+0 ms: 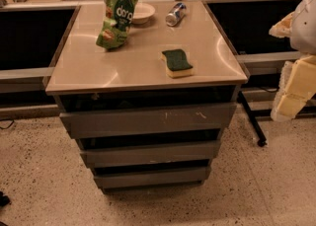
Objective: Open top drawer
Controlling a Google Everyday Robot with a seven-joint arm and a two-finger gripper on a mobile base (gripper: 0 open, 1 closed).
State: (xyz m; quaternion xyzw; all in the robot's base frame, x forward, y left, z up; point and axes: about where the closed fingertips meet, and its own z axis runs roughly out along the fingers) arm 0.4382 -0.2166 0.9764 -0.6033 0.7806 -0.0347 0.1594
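the gripper is hanging at the right, away from the top drawer; it is fully open. it should be hooking the drawer's top edge, pulling straight.

Illumination is warm, moderate and comes from overhead. The tabletop carries broad, soft glare arcs near its front left corner and along its right edge. The sponge casts only a short, faint shadow. The recess under the front edge, above the top drawer, and the spaces beyond the left and right edges fall to near black. Focus is mildly soft throughout. The gripper, beyond the front right corner, is lit pale yellow.
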